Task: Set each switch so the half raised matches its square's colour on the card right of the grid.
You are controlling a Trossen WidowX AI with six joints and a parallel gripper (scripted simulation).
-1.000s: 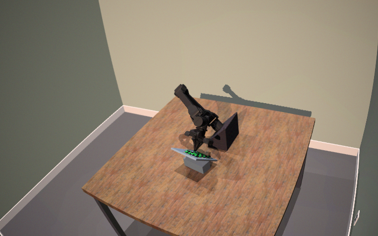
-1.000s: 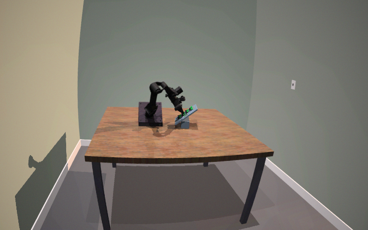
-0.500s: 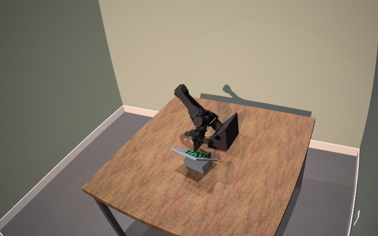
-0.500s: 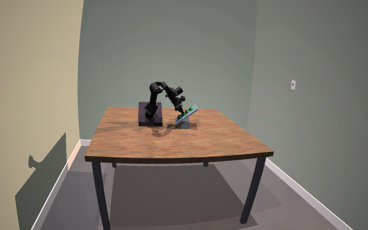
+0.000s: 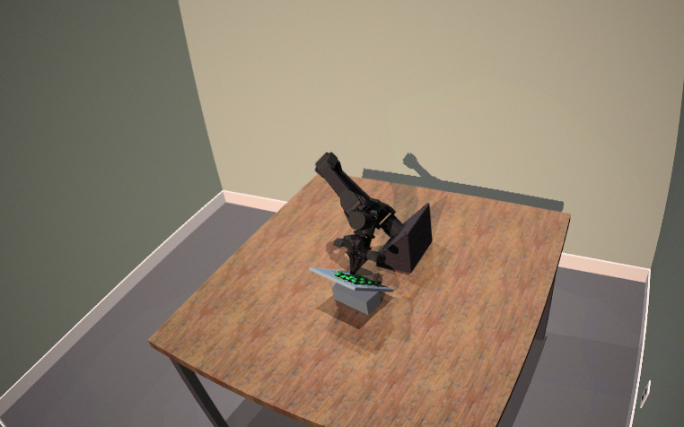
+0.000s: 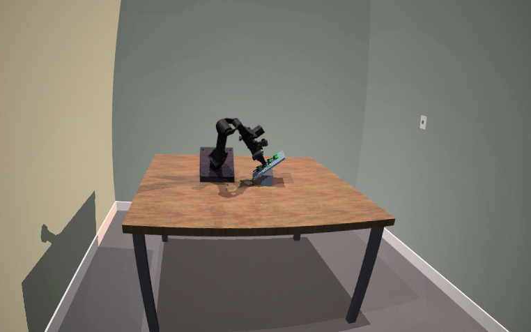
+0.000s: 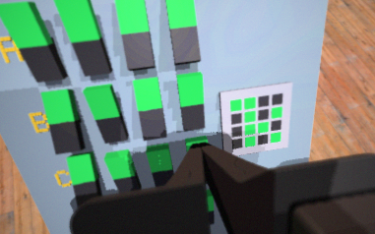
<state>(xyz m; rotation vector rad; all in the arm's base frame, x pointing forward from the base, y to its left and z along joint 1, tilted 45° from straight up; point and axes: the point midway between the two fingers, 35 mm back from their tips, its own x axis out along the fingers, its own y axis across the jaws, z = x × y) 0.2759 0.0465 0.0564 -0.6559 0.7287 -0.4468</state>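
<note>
At left in the wrist frame, yellow letters A point(image 7: 10, 49), B point(image 7: 38, 122) and C point(image 7: 63, 178) mark rows of green-and-dark rocker switches point(image 7: 149, 94) on a pale blue tilted panel point(image 5: 325, 274) point(image 6: 280, 157) point(image 7: 260, 44). At lower center, the black gripper point(image 5: 353, 272) point(image 6: 264, 162) point(image 7: 199, 149), its fingertips together with nothing between them, points at the rightmost switch of row C. Right of center, a small white card point(image 7: 256, 118) displays a four-by-four pattern of green and dark squares.

Plain room — possibly a lab.
</note>
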